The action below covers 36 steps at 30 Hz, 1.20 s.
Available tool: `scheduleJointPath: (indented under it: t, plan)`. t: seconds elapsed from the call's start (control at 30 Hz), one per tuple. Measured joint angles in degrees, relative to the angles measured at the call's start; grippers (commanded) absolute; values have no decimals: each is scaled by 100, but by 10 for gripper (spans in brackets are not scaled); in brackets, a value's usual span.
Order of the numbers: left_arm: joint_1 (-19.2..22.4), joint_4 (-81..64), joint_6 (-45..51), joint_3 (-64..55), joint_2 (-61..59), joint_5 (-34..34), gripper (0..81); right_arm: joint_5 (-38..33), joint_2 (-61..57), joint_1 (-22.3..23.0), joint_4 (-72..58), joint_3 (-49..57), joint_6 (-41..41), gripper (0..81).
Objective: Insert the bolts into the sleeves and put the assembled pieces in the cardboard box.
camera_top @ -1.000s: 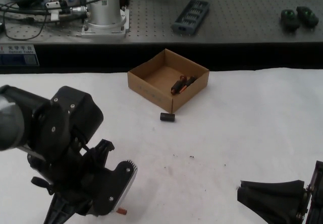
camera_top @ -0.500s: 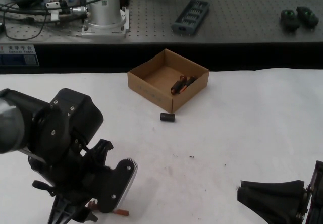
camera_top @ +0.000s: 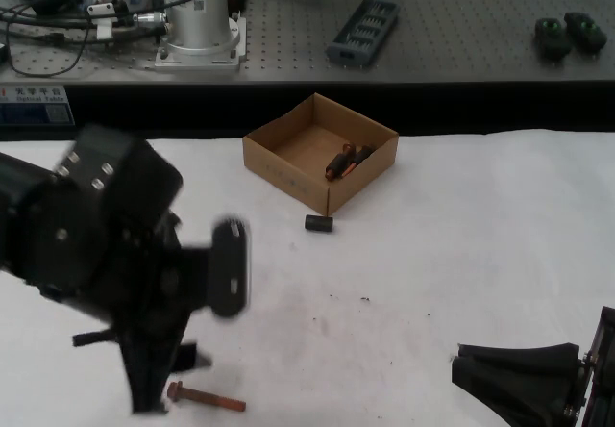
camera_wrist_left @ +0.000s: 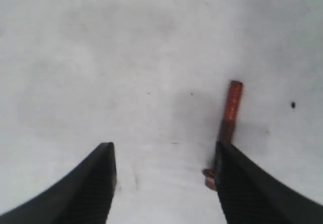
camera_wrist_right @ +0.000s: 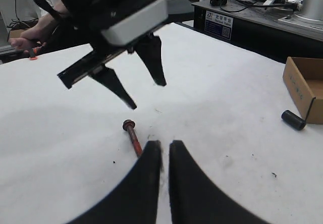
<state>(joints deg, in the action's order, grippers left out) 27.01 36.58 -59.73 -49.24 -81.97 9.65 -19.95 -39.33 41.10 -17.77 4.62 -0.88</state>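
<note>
A copper-coloured bolt (camera_top: 207,398) lies flat on the white bench near the front left. My left gripper (camera_top: 163,384) hangs open just above it. In the left wrist view the bolt (camera_wrist_left: 229,118) lies beside one finger (camera_wrist_left: 242,188), not between the two. From the right wrist the left gripper (camera_wrist_right: 146,90) shows over the bolt (camera_wrist_right: 132,135). A black sleeve (camera_top: 319,223) lies in front of the cardboard box (camera_top: 279,172), which holds assembled pieces (camera_top: 346,161). My right gripper (camera_wrist_right: 165,148) is shut and holds nothing, low at the front right (camera_top: 461,358).
Behind the white bench runs a dark perforated board with a metal post (camera_top: 197,13), cables, a black tray (camera_top: 363,28) and two dark round parts (camera_top: 569,35). White cloth lies bare between the bolt, the sleeve (camera_wrist_right: 293,119) and the box (camera_wrist_right: 303,82).
The left arm has risen and swung, uncovering the whole bolt. The bolt, sleeve, box and right arm have stayed in place.
</note>
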Motion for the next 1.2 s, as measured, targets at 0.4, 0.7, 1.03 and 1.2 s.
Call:
scheduleJointPath:
  t: [0.4, 0.7, 1.03, 1.2]
  plan:
    - [0, -371, 7436, -419, 973, -260, 429, 0, 0, 0, 0, 0, 0, 58]
    - [0, -242, 10636, 448, 970, -395, 429, 0, 0, 0, 0, 0, 17, 58]
    - [0, -1176, 11253, 1598, 970, -732, 429, 0, 0, 0, 0, 0, 88, 58]
    - [0, -1502, 11294, 1718, 970, -719, 429, 0, 0, 0, 0, 0, 88, 58]
